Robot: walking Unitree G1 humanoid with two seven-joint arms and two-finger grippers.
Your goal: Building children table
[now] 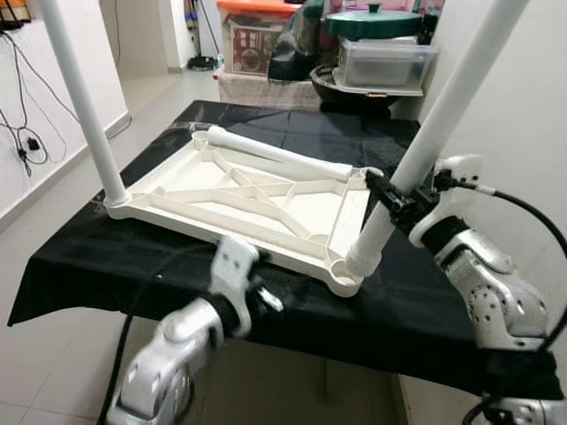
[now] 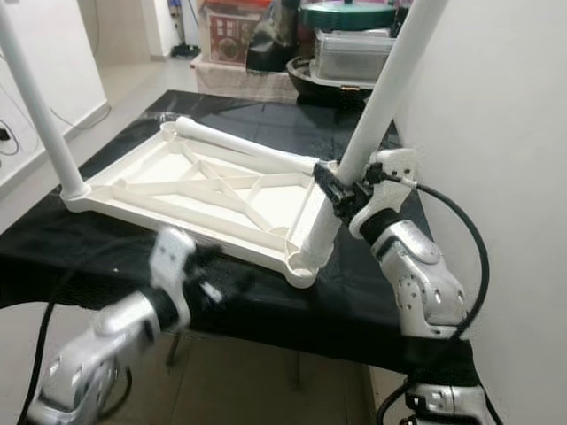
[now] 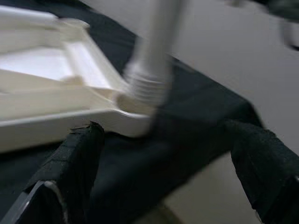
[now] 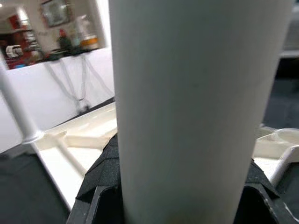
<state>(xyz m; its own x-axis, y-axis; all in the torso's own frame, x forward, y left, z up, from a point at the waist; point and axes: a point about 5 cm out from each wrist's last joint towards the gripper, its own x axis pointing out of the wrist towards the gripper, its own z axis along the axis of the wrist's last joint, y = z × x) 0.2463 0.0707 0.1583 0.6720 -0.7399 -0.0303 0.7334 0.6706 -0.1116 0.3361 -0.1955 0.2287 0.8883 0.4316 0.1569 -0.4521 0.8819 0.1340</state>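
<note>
Right gripper (image 1: 396,202) was clamped on the near-right leg (image 1: 443,115), fingers closed round the white tube a little above its threaded end, which was held at the rim of the corner socket of the upturned tabletop (image 1: 257,199). The leg leaned outward to the robot's right, not upright, and the thread was not seated. Left gripper (image 1: 257,288) hovered low at the near edge of the black cloth (image 1: 399,305), fingers spread apart and holding nothing, pointed at that same corner. Risks as judged: turning the leg while tilted could cross-thread or knock it off the socket rim; with the tabletop unbraced, the twist could drag the whole panel across the cloth toward the table edge. Further back, the far-left leg (image 1: 84,106) stood upright in its socket, and a loose leg (image 1: 279,152) lay along the tabletop's far rim; a sliding panel could roll it off.
</note>
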